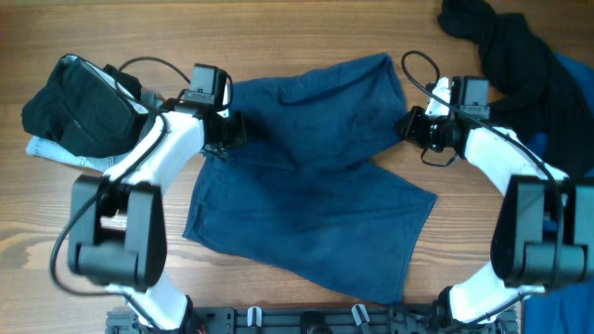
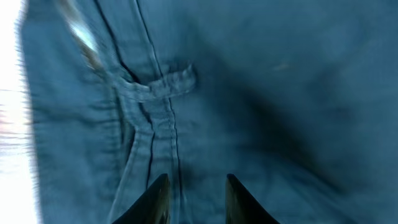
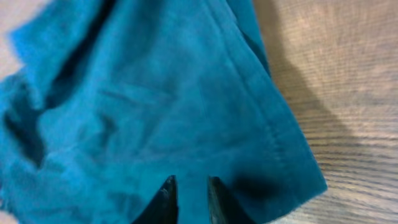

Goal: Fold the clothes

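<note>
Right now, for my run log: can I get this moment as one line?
shorts: spread on table | left gripper: at belt-loop edge, grip unclear | right gripper: at opposite edge, grip unclear

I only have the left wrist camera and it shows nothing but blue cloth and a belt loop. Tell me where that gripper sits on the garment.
Observer: The left gripper is at the far left corner of the dark blue shorts, spread on the table.
Operator: Report the other arm.
Observer: The right gripper is at the shorts' far right edge.
Operator: List the neighbours.
Observer: A black garment lies left of the shorts on a pale-denim piece; a second black garment lies at the far right.
</note>
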### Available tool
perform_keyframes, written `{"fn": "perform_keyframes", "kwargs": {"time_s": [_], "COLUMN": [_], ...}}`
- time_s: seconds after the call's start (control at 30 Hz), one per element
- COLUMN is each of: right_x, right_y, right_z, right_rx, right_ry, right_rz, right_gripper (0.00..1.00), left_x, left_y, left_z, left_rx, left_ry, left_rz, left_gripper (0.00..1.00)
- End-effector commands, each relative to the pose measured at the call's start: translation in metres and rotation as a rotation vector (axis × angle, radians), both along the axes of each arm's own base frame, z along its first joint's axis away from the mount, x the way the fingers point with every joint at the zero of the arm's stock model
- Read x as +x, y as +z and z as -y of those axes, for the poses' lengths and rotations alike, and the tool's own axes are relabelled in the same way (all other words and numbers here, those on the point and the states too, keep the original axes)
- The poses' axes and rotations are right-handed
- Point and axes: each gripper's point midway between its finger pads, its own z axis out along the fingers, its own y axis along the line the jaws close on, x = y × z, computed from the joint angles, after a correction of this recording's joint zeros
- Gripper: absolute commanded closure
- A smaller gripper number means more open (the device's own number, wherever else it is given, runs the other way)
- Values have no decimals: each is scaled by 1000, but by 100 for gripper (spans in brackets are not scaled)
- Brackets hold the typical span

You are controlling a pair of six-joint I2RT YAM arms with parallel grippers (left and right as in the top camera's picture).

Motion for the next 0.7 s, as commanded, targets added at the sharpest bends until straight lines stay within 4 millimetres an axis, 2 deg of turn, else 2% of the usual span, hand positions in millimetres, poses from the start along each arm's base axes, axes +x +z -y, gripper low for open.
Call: {"fn": "perform_keyframes", "kwargs": {"time_s": [0.0,0.07,0.1,0.17,0.2,0.3,0.4,0.5,0.57,0.6,0.63,0.67], "right_x": [-4,-13,-21,-42,-52,-77,-90,-81,-67,-55,-49,-39], "right_y": [-41,-58,-67,-74,-74,-77,-71,-43,-7,22,38,64], "right_z": [22,44,62,92,101,110,108,88,79,75,73,69], "right_rx": [-83,-173,-251,-366,-386,-368,-364,-273,-237,-214,-203,-178], "right_ry": [-134,-209,-262,-353,-382,-409,-391,-280,-214,-196,-194,-190], "right_rz": [-114,-179,-223,-312,-352,-455,-500,-420,-300,-202,-148,-51], "right_gripper": [96,96,96,96,96,96,96,96,95,95,96,96], "left_x": [-8,-13,-15,-20,-21,-23,-23,-22,-21,-21,-20,-19], "left_y": [-37,-50,-55,-61,-61,-61,-60,-52,-41,-34,-28,-18], "left_z": [3,2,0,-8,-13,-27,-40,-42,-42,-42,-42,-42], "left_rx": [-3,5,12,41,51,59,59,50,47,46,45,42], "left_ry": [-37,-36,-34,-20,-11,24,50,38,38,38,38,38], "left_rz": [-85,-121,-137,-165,-171,-188,-198,-183,-165,-153,-141,-121], "left_gripper": [80,83,85,88,89,90,92,91,86,81,77,72]}}
